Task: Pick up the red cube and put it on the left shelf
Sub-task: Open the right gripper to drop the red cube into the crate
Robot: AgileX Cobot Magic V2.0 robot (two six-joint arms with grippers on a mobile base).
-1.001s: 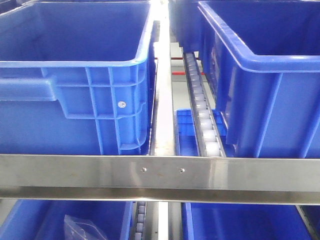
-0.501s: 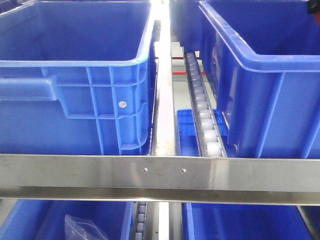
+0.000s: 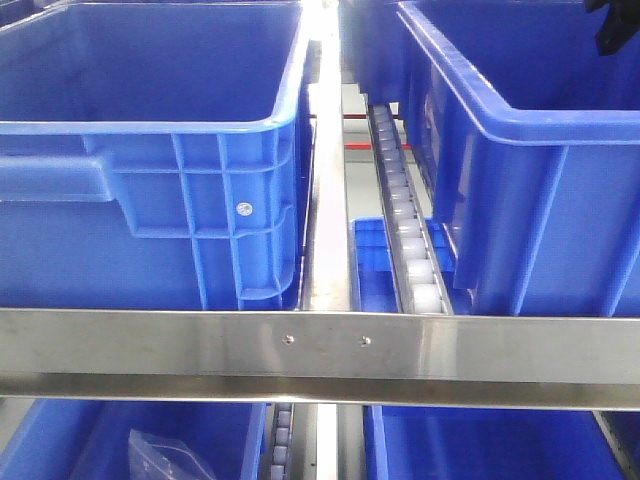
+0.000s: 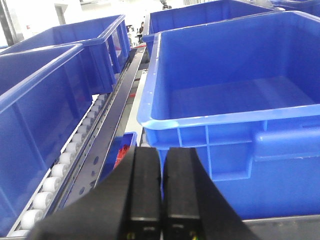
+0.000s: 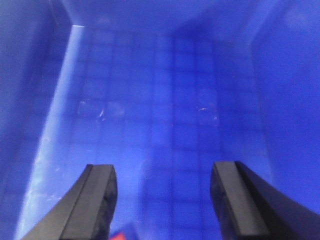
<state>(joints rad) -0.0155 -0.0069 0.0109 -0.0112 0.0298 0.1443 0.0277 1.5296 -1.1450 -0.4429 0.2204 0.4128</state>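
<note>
Crate walls close around hand

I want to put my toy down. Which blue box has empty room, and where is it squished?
Bare: the grid floor of the crate under the open right fingers, save for a red object; the left crate shows nothing inside. Crowded: the strip between the top crates, filled by steel rail and roller track; the lower crate holds a bag.

Left shelf of brushed steel, blue crates on white roller tracks
</note>
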